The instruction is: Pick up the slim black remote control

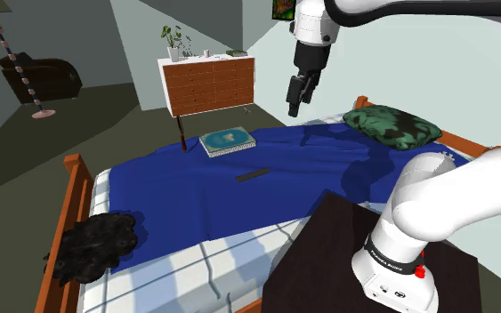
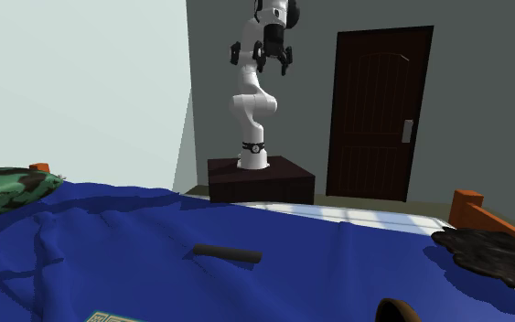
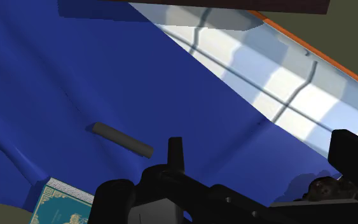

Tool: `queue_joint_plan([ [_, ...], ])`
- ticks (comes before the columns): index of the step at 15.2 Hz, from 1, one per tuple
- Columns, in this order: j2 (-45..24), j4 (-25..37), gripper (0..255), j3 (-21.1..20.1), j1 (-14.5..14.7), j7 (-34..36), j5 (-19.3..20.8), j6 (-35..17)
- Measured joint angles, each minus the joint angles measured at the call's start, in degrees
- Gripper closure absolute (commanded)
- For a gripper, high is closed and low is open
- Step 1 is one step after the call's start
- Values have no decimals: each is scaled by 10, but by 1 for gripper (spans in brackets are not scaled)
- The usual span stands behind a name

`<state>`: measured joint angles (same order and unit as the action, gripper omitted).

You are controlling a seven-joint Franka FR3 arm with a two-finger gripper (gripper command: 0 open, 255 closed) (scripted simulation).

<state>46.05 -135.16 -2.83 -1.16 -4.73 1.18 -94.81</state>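
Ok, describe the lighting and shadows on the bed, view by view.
Shoulder view: even light, soft fold shading on the blue blanket, the slim black remote stands out. Second exterior view: dimmer; the remote casts a faint shadow. Wrist view: the remote reads grey, the bare checked mattress is brightest.

I have the arm [image 1: 444,200] stood up steeply, elbow bent, reaching high overhead. The wrist [image 1: 315,27] tips the end effector [image 1: 292,108] downward and it hangs in the air, its two black fingers [image 3: 175,153] standing apart, clasping nothing.
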Motion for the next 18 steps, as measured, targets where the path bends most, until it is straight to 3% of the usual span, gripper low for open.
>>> queue_joint_plan([
  [4,-6,-26,0,21,1,-36,12,-31],
  [9,-46,-73,0,71,2,-120,40,-116],
  [18,-188,-96,0,164,9,-277,72,-279],
])
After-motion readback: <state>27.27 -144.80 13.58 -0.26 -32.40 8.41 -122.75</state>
